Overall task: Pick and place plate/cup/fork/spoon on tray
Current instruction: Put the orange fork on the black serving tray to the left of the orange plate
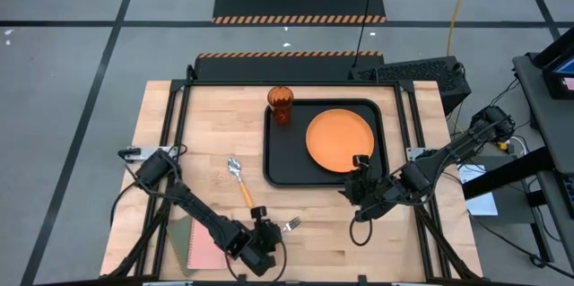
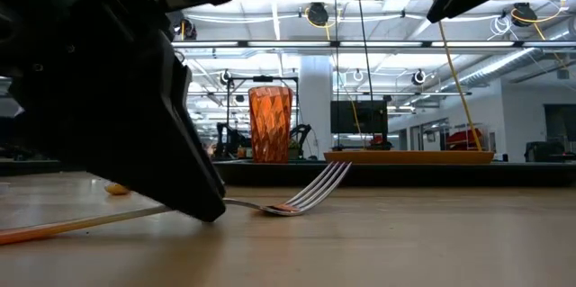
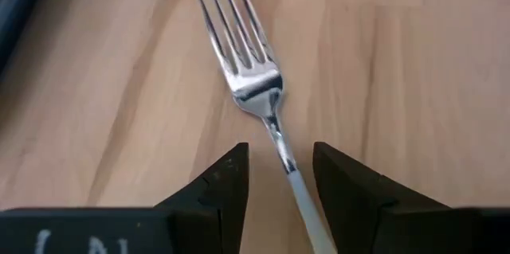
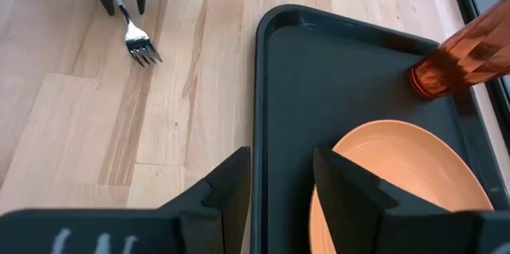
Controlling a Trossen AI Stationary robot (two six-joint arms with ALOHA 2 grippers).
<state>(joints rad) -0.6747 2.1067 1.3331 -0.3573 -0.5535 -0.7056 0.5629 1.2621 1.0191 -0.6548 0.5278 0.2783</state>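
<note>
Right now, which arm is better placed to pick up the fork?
Left. The left gripper is open astride the fork; the right gripper hovers at the tray.

Orange plate (image 1: 339, 140), amber cup (image 1: 280, 104), black tray (image 1: 280, 156), silver fork tines (image 3: 239, 43).

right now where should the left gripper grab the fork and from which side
Grip the fork on its thin neck just behind the tines, coming down at a slant from above. It lies flat on the table, and the left gripper already straddles that narrow stem, fingers open on either side.
</note>
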